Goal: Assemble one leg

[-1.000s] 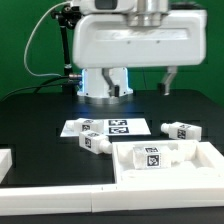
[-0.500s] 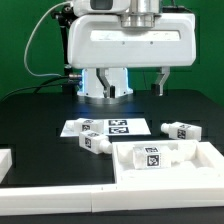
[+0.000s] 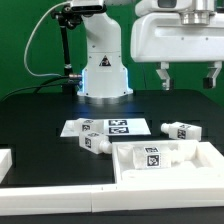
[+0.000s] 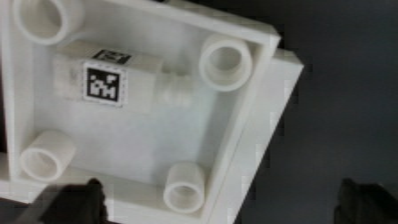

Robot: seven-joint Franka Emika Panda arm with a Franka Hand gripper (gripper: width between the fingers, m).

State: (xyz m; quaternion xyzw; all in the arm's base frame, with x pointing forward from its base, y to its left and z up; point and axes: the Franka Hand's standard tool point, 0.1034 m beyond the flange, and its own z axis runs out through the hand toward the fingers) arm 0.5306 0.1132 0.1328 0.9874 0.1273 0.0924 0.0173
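My gripper hangs open and empty, high above the table at the exterior view's right. Its dark fingers stand wide apart. One leg, a chunky white peg with a square tag, lies on the black table below it. Another leg lies left of the large white rimmed panel. In the wrist view the gripper looks down on that panel, with its round sockets and a tagged leg lying in it. The dark fingertips show at the picture's edge.
The marker board lies flat mid-table, with a further white peg at its left end. The robot base stands behind it. A white rail runs along the front, and a white block sits at the left edge.
The gripper and wrist housing have moved toward the exterior view's right and a little up, uncovering the robot base. The parts on the table have not moved.
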